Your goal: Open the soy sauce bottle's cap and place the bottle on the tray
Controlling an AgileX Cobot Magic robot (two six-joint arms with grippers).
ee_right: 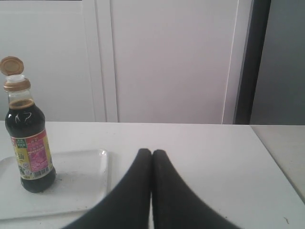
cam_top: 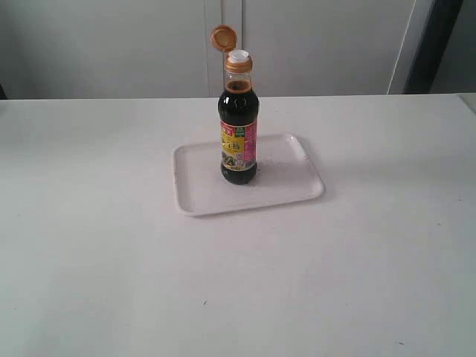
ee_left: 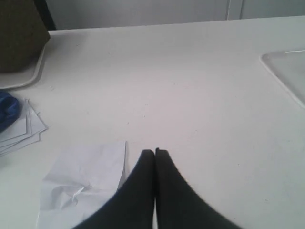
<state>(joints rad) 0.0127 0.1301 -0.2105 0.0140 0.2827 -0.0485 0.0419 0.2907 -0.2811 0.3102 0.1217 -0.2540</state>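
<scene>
Right wrist view: soy sauce bottle [ee_right: 28, 143] upright on tray [ee_right: 90, 186], cap [ee_right: 11, 65] flipped open, well beyond closed, empty right gripper [ee_right: 152, 152]; left gripper [ee_left: 155, 152] likewise closed, empty.

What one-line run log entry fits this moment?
soy sauce bottle: upright on tray | cap: open | left end effector: shut | right end effector: shut

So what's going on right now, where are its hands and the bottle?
Left hand shut, empty, over bare table. Right hand shut, empty, clear of the tray. Soy sauce bottle upright on tray, cap flipped open. Nothing in the way.
</scene>
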